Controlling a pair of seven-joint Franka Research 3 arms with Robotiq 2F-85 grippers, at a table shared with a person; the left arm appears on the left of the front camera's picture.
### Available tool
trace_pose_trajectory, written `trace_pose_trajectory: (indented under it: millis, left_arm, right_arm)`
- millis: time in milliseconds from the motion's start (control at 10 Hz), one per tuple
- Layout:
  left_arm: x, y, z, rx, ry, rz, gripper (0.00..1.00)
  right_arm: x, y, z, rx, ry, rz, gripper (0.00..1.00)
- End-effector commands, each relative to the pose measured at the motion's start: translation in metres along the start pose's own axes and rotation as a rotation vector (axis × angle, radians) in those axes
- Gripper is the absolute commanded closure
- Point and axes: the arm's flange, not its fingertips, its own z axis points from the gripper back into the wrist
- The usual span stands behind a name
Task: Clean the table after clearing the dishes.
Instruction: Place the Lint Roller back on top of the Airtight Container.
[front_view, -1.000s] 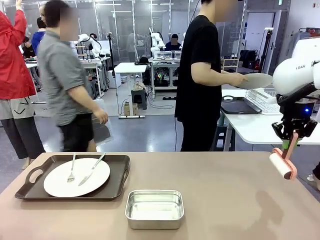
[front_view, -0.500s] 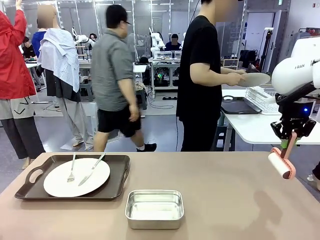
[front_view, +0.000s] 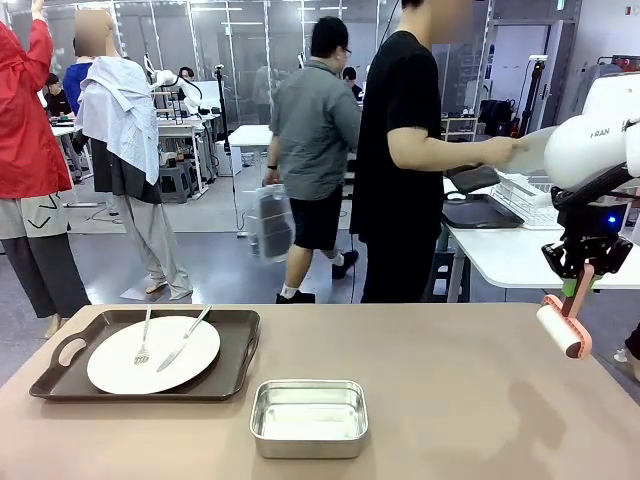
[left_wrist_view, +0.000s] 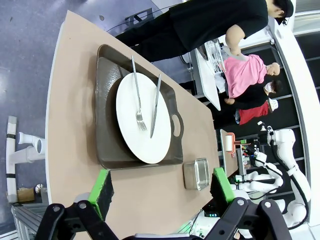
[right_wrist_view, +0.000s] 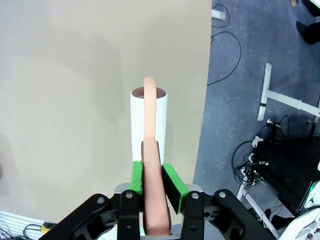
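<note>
Your right pincer (front_view: 580, 287) is clenched on the roller (front_view: 562, 330) above the right edge of the worktop (front_view: 450, 380). Your left pincer (left_wrist_view: 162, 187) is released. The plate (front_view: 153, 354) sits on the tray (front_view: 60, 352), far left.

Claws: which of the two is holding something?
The right claw: it is shut on the pink handle of the roller. The left claw stands open, with nothing between its green pads.
</note>
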Motion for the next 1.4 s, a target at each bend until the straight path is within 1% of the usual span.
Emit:
trace_pose_trajectory:
  millis: [0, 900, 1000, 1100, 1300]
  left_arm:
    - [-0.001, -0.001, 0.003, -0.007, -0.008, 0.001, 0.0]
    - [-0.001, -0.001, 0.003, -0.007, -0.008, 0.001, 0.0]
    - [-0.001, -0.001, 0.003, -0.007, -0.008, 0.001, 0.0]
    - [-0.001, -0.001, 0.003, -0.007, -0.008, 0.001, 0.0]
    - [-0.001, -0.001, 0.003, -0.007, -0.008, 0.001, 0.0]
  right_arm:
    - [0.0, 0.0, 0.001, -0.005, 0.0, 0.003, 0.77]
    - [0.0, 0.0, 0.0, 0.0, 0.0, 0.0, 0.77]
    - [0.013, 0.017, 0.019, -0.079, -0.035, 0.049, 0.77]
    - [0.022, 0.041, 0.045, -0.097, -0.088, 0.144, 0.77]
    - [0.022, 0.103, 0.094, -0.117, -0.215, 0.37, 0.77]
